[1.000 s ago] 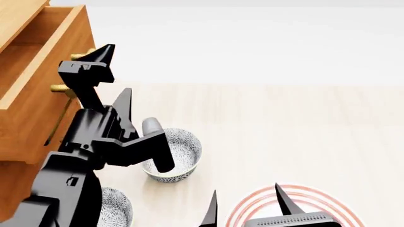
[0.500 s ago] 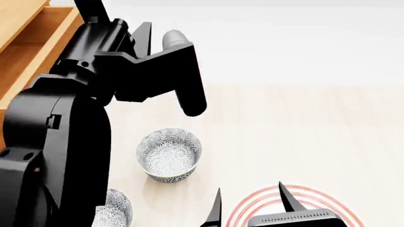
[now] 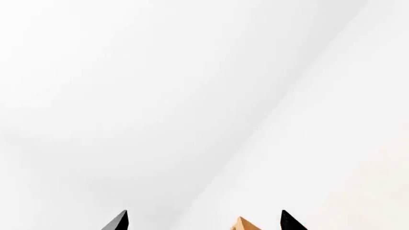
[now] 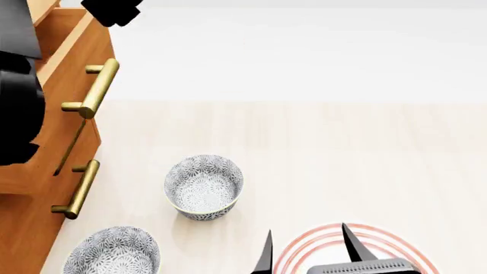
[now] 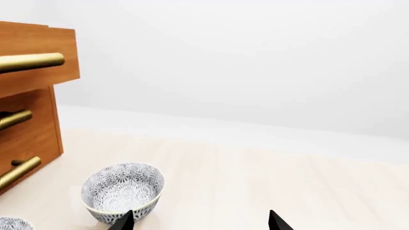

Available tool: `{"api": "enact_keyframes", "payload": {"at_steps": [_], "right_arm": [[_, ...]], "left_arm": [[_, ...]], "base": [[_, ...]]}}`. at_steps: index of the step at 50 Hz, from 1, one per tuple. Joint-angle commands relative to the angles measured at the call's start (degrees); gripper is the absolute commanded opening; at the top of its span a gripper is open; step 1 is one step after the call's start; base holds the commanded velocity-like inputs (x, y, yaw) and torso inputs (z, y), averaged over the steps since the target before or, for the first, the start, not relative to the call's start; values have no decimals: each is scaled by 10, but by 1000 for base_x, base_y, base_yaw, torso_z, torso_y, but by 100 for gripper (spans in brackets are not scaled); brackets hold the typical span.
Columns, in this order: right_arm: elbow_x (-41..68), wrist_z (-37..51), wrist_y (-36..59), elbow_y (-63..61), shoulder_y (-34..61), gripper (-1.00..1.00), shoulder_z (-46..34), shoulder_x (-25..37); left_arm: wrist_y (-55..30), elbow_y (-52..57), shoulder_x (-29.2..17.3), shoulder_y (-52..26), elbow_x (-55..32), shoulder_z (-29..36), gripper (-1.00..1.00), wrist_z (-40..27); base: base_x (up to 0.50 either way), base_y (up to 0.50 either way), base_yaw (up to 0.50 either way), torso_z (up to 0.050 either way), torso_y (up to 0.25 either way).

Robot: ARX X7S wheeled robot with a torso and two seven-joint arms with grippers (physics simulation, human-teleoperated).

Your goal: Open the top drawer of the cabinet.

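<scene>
At the upper left of the head view, the top drawer (image 4: 72, 85) juts out of the cabinet (image 4: 31, 228), so the pull looks done. The left gripper (image 3: 203, 221) and right gripper (image 4: 308, 251) both hold their jaws apart, gripping nothing.

The left arm (image 4: 19, 97) is raised high, its end effector (image 3: 204, 221) spread apart and empty. The right end effector (image 4: 308, 251) hangs low, fingers parted.

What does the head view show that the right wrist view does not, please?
Only the head view shows the pink-ringed round plate beside the right claw and the pulled-out top drawer's light wood inside.

Only the right wrist view shows three stacked brass bar handles.

Both show the orange-brown wooden cabinet, two grey patterned bowls and the open right claw.
</scene>
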Motion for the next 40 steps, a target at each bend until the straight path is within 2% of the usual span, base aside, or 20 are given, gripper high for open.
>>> {"api": "enact_keyframes", "payload": {"at_steps": [1, 6, 9, 13, 18, 29, 40], "right_arm": [[-1, 2, -9, 4, -7, 100, -1, 1], [-3, 2, -15, 8, -10, 100, -3, 0], [-2, 3, -15, 7, -10, 100, -4, 0], [-3, 3, -19, 11, -13, 100, -5, 0], [-2, 3, -20, 14, -12, 100, -4, 0], [0, 3, -23, 21, -10, 100, -5, -1], [2, 5, -21, 18, -11, 100, -7, 0]], "left_arm": [[-18, -70, 0, -2, -42, -111, 100, 4], [-10, -105, 3, 7, -55, -153, 100, -14], [22, -99, -14, 33, -46, -132, 100, -28], [5, -110, -6, 41, -61, -164, 100, -25], [6, -106, -9, 53, -64, -163, 100, -23], [46, -188, -5, 65, -85, -208, 100, -60], [42, -185, -9, 80, -90, -212, 100, -64]], "base": [[0, 0, 0, 0, 0], [0, 0, 0, 0, 0], [0, 0, 0, 0, 0], [0, 0, 0, 0, 0], [0, 0, 0, 0, 0], [0, 0, 0, 0, 0], [0, 0, 0, 0, 0]]}}
